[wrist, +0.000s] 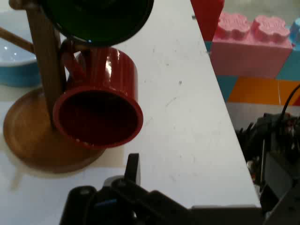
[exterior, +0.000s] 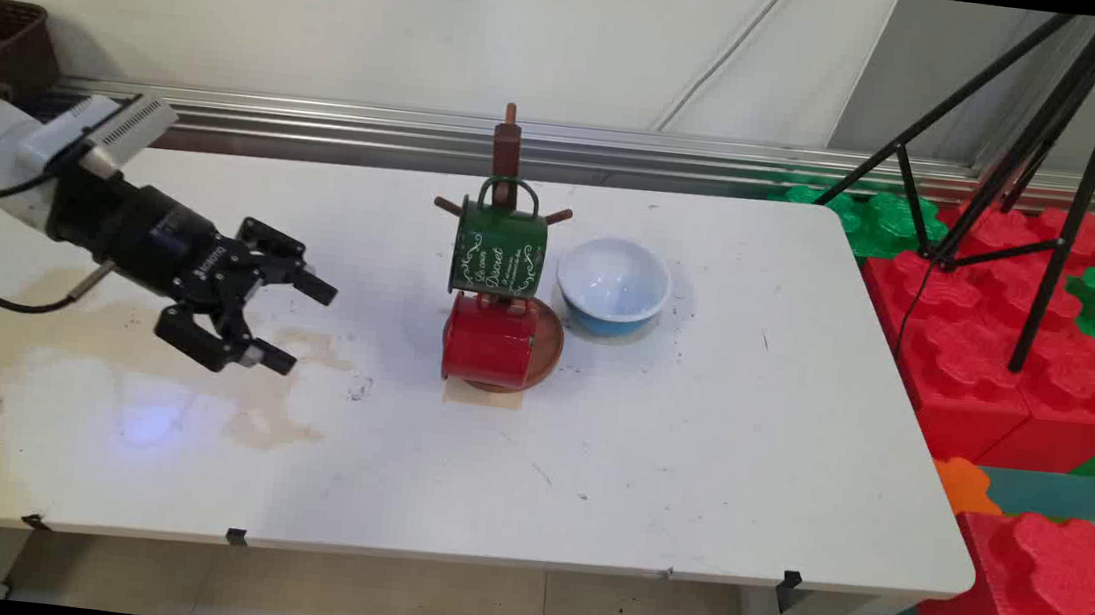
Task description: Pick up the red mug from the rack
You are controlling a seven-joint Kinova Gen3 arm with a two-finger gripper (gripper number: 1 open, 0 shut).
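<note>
Hovering empty with jaws spread, the gripper (exterior: 290,321) points at the red mug (exterior: 490,342) well to its right.

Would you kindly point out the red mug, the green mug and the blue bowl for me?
red mug (exterior: 489,344): main view, on its side wall.
green mug (exterior: 499,251): main view, on its lettered side.
blue bowl (exterior: 614,279): main view, on its pale inner surface.

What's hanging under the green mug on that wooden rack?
A red mug hangs below the green mug on the wooden rack, its mouth toward the gripper. It looks empty. Its handle is mostly hidden behind the post.
</note>
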